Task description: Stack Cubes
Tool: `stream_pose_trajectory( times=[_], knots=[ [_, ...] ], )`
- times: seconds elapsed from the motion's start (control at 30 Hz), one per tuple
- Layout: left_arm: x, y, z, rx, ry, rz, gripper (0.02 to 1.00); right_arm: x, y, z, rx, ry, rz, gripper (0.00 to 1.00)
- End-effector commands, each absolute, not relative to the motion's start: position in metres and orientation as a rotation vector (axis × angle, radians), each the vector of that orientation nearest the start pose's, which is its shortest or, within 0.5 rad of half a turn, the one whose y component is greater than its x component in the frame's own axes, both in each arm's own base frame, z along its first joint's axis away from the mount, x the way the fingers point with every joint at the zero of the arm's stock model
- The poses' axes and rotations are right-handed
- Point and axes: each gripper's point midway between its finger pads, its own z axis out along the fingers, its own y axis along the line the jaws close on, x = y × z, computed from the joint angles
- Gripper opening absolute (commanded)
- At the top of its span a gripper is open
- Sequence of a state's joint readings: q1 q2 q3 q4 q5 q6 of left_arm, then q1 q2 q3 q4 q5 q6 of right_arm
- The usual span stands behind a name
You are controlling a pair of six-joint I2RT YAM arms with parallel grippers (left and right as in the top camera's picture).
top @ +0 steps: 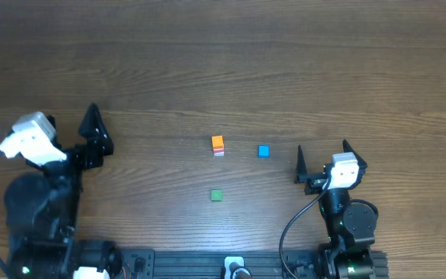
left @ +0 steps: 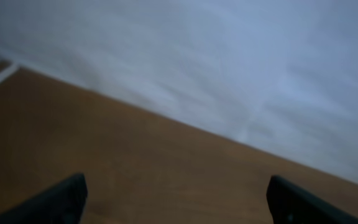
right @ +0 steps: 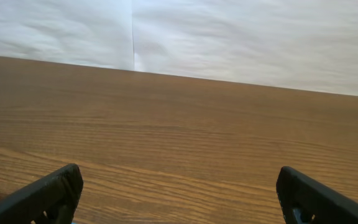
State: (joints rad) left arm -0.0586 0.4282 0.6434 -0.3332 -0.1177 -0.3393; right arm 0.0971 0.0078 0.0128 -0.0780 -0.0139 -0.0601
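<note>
- Three cube sites on the worktop [top: 207, 62]: orange cube [top: 217, 142], blue cube [top: 263, 151] near it, green cube [top: 216, 195] apart.
- We log the left pincer [left: 176, 186] spread wide.
- We log the right pincer [top: 321, 149] likewise spread.

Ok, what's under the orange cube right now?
In the top view the orange cube sits on a lower block, of which a thin reddish-and-pale edge shows. The rest is covered by the orange cube. The blue cube and green cube lie apart, unstacked.
</note>
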Motion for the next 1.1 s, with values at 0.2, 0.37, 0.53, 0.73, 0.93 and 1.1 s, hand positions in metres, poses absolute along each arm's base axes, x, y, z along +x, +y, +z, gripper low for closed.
stream_pose_trajectory(
  times=[0.2,0.37,0.53,0.73,0.93,1.1],
  knots=[
    [0.245,-0.028,0.256,0.034,1.475,-0.191,0.996,0.244,0.028,0.156,-0.149,1.646,0.048,0.993],
    [0.246,-0.033,0.218,0.058,1.486,-0.215,0.996,0.244,0.028,0.156,-0.149,1.646,0.048,0.993],
    [0.247,-0.033,0.192,0.057,1.513,-0.215,0.976,0.244,0.028,0.156,-0.149,1.646,0.048,0.991],
    [0.247,-0.033,0.181,0.053,1.554,-0.215,0.998,0.244,0.028,0.156,-0.149,1.646,0.048,0.993],
    [0.244,-0.033,0.161,0.048,1.634,-0.217,0.998,0.244,0.028,0.156,-0.149,1.646,0.048,0.991],
    [0.244,-0.033,0.16,0.042,1.636,-0.222,0.998,0.244,0.028,0.156,-0.149,1.646,0.048,0.991]
  ],
)
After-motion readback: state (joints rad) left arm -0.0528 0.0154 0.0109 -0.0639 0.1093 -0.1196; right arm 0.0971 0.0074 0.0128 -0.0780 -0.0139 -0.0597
